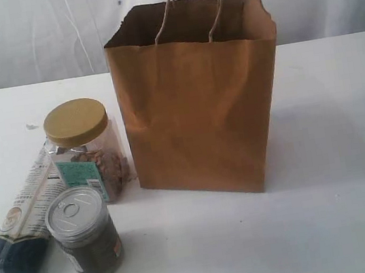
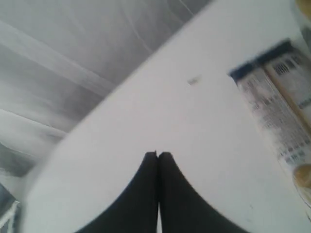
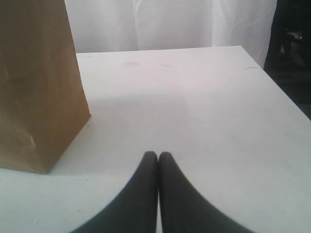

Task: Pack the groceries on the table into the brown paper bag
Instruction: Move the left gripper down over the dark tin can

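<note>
Exterior view: the brown paper bag [image 1: 198, 100] stands open on the table [image 1: 339, 175], with the tan-lidded clear jar [image 1: 88, 150], silver-lidded dark jar [image 1: 85, 233] and long white-and-navy packet [image 1: 23, 222] to its left.
Left wrist view: the left gripper [image 2: 158, 154] is closed and empty, over the table near the packet.
Right wrist view: the right gripper [image 3: 158, 154] is closed and empty, above the table beside the bag.

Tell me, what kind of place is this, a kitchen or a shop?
Probably a lab or test setup, not a kitchen: a plain white table, a white curtain hung behind it, and just a brown paper bag with a few groceries set out beside it.
</note>
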Motion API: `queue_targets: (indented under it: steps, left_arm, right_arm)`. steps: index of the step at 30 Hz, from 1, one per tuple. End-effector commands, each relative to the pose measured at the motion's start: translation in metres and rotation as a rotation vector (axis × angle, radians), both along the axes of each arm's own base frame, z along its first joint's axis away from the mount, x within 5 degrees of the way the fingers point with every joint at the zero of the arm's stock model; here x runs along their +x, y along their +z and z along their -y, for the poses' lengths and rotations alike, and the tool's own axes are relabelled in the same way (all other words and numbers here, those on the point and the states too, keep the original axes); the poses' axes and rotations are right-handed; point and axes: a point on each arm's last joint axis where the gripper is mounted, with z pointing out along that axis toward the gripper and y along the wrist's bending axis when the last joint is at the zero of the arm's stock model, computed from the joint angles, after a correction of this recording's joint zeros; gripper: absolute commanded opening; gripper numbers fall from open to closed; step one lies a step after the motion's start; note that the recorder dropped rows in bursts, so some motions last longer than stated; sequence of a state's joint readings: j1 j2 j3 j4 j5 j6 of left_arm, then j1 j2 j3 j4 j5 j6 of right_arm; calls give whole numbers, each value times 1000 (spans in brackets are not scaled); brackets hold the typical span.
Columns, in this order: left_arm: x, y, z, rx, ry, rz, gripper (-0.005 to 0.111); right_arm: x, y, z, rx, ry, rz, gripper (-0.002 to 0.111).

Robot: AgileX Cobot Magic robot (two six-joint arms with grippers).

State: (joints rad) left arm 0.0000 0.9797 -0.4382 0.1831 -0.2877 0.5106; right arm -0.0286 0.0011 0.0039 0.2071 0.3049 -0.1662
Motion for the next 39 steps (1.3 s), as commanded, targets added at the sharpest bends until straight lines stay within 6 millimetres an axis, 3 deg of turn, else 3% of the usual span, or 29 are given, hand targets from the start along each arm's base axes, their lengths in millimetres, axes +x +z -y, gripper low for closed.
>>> queue_targets:
  steps: [1,4,6,8,9,11,13,17,20,22,24,27,28,35,39]
  left_arm:
    - [23,-48,-1,-42,36,-304,0]
    - [47,-42,1,-369,249,-468,0]
    - [64,-22,8,-479,307,-680,0]
    - [73,-7,18,-483,233,-901,0]
    - [77,5,31,-533,83,-989,0]
    - [76,20,53,-570,-237,-962,0]
    - [66,27,77,-524,-486,-953,0]
    - [41,25,113,-203,-641,-986,0]
    - [32,27,125,-21,-702,-931,0]
    - [35,28,126,4,-691,-880,10]
    - [41,29,127,-1,-674,-825,37]
    - [47,31,128,-7,-652,-754,94]
    - [48,32,128,-8,-647,-740,104]
    - [41,35,136,-163,-672,-805,105]
    - [32,33,135,-148,-709,-891,105]
  right_arm:
    - [0,2,0,-4,-3,15,0]
    - [0,2,0,-4,-3,15,0]
    - [0,2,0,-4,-3,15,0]
    - [0,2,0,14,-7,15,0]
    - [0,2,0,8,-6,15,0]
    - [0,2,0,8,-6,15,0]
    - [0,2,0,6,-6,15,0]
    - [0,2,0,6,-6,15,0]
    - [0,2,0,6,-6,15,0]
    - [0,2,0,6,-6,15,0]
    - [0,2,0,6,-6,15,0]
    - [0,2,0,6,-6,15,0]
    - [0,2,0,6,-6,15,0]
    - [0,2,0,6,-6,15,0]
    - [0,2,0,6,-6,15,0]
